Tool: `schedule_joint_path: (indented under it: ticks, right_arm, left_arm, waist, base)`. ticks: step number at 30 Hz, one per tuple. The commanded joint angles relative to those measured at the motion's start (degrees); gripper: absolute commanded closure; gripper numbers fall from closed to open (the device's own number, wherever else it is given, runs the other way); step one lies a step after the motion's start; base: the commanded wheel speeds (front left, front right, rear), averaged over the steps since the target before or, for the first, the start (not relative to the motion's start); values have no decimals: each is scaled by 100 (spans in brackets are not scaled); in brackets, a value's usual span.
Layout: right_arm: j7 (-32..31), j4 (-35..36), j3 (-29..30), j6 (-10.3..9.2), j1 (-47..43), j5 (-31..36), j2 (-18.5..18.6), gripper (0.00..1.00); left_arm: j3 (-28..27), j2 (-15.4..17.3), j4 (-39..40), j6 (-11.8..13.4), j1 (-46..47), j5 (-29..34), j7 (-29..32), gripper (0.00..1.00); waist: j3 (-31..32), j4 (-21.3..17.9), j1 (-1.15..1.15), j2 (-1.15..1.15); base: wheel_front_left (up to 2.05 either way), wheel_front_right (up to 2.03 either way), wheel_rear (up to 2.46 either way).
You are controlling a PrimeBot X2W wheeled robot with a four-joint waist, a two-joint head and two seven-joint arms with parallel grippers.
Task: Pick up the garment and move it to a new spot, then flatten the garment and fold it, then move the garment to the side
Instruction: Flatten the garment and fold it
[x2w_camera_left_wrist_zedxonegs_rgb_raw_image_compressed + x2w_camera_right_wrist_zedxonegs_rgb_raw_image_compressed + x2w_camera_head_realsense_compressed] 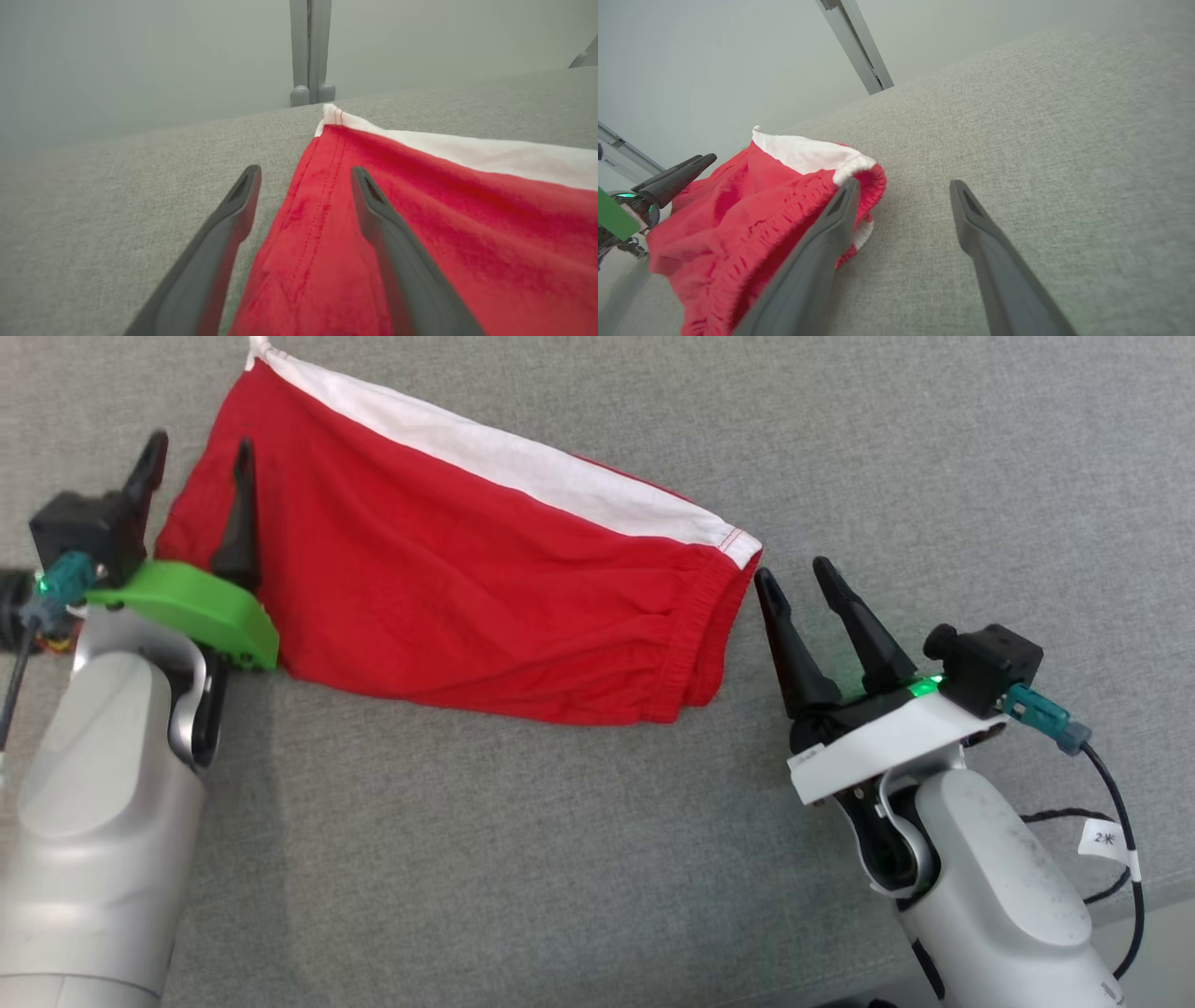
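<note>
Red garment (467,588) lies spread on the grey surface (560,849), right end bunched. Left hand (202,443) is spread, straddling its left edge. Right hand (794,571) is spread too, just beside the waistband (695,644). Risk imo: the right one pinches air or a single layer, and the fold goes crooked.

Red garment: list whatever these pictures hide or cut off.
Head view: the top edge cuts the far corner of the garment; the green mount of the left claw covers its near left corner.
Left wrist view: it runs off the right and bottom edges.
Right wrist view: a finger of the right claw hides part of the waistband.
</note>
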State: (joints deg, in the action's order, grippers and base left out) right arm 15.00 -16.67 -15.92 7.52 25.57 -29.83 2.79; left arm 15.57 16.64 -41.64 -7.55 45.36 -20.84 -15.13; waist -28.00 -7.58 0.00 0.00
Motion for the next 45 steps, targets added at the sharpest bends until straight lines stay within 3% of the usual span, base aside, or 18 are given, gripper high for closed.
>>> schedule_joint_path:
  ticks: [1, 11, 12, 13, 14, 23, 34, 41, 42, 43, 44, 45]
  right_arm:
    - [26, -20, 71, -6, -94, 62, 21, 0]
    - [26, -114, 309, -6, -261, 323, 21, 0]
    - [26, -122, 314, -6, -266, 348, 20, 0]
    - [26, -131, 326, -6, -274, 386, 22, 0]
    - [26, -141, 341, -7, -281, 408, 21, 0]
    - [26, -298, 519, -6, -479, 685, 21, 0]
    - [26, -452, 757, -6, -926, 1103, 21, 0]
    - [26, -549, 808, -7, -1086, 1306, 22, 0]
    - [26, -558, 811, -7, -1107, 1325, 22, 0]
    - [26, -562, 797, -7, -1113, 1334, 22, 0]
    - [26, -563, 763, -6, -1111, 1357, 20, 0]
    - [26, -555, 720, -6, -1095, 1401, 20, 0]
  left_arm:
    - [16, 36, -134, 16, -119, -88, -2, 0]
    - [858, 31, -1302, 16, -81, -948, 295, 0]
    - [947, 29, -1379, 16, -81, -1014, 345, 49]
    - [1048, 47, -1444, 16, -67, -1046, 328, 85]
    - [1101, 59, -1484, 16, -55, -1086, 285, 100]
    - [1280, 29, -1759, 17, -286, -1359, 21, 100]
    - [250, -248, -597, 354, -1800, -1118, 0, 100]
    - [-194, -568, -140, 411, -2659, -803, -1, 100]
    - [-280, -603, -51, 419, -2735, -759, -2, 83]
    - [-350, -634, 23, 423, -2790, -698, -2, 45]
    - [-422, -690, 106, 419, -2868, -617, -2, 0]
    - [-502, -733, 204, 426, -2929, -519, -2, 0]
  waist:
    - [109, 42, 0, 0]
    - [307, 65, 0, 0]
    - [325, 65, 0, 0]
    - [347, 66, 0, 0]
    - [368, 69, 0, 0]
    - [822, 195, 0, 0]
    - [1481, 641, 0, 0]
    - [1678, 884, 0, 0]
    - [1702, 917, 0, 0]
    - [1718, 939, 0, 0]
    - [1733, 968, 0, 0]
    - [1741, 990, 0, 0]
  base:
    - [0, 0, 0]
    - [0, 0, 0]
    - [0, 0, 0]
    - [0, 0, 0]
    - [0, 0, 0]
    - [0, 0, 0]
    - [0, 0, 0]
    - [0, 0, 0]
    - [0, 0, 0]
    - [0, 0, 0]
    - [0, 0, 0]
    - [0, 0, 0]
